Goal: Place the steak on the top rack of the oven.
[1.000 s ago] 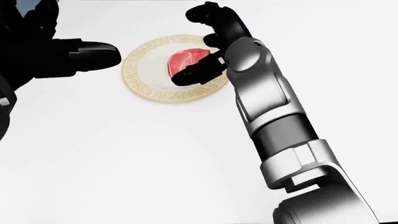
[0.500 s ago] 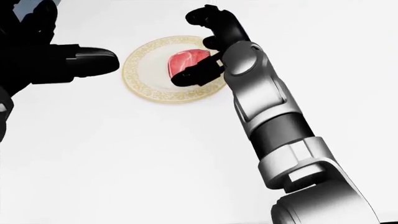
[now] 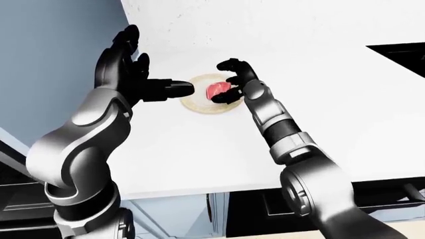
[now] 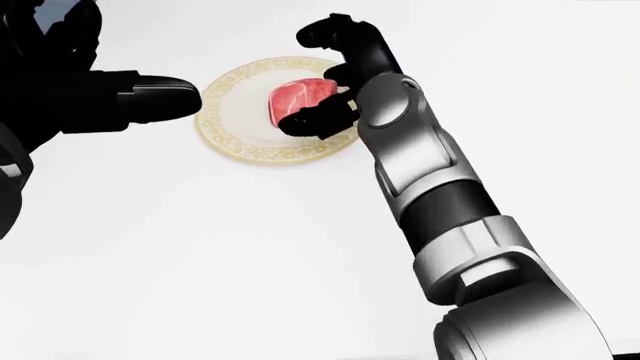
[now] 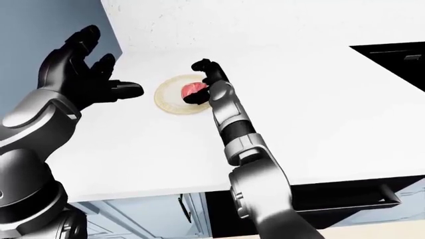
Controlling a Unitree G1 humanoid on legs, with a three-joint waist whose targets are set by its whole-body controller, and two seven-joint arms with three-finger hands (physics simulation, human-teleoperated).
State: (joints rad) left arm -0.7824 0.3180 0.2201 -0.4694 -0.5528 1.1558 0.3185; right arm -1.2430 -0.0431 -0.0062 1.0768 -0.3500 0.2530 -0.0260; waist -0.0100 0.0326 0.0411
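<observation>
1. Your black left hand (image 4: 110, 97) has edged toward the gold-rimmed white plate (image 4: 225, 127), fingers spread, holding nothing.
2. The red raw steak (image 4: 300, 96) stays on that plate, on the white bench (image 4: 200, 247).
3. Your right hand (image 4: 325, 79) has curled closer around the steak, not yet pinching; the grasp comes next.

I see a steak (image 4: 300, 99) that is pink-red with paler marbling, lying on a white plate (image 4: 232, 120) rimmed by a patterned gold band. The surface (image 4: 200, 247) under it is plain white. My right hand (image 4: 330, 71) is glossy black, and its forearm (image 4: 420, 172) is silver-grey with a black band. My left hand (image 3: 123, 67) is black too, above a black arm. The wall (image 3: 53, 55) reads muted blue-grey.
</observation>
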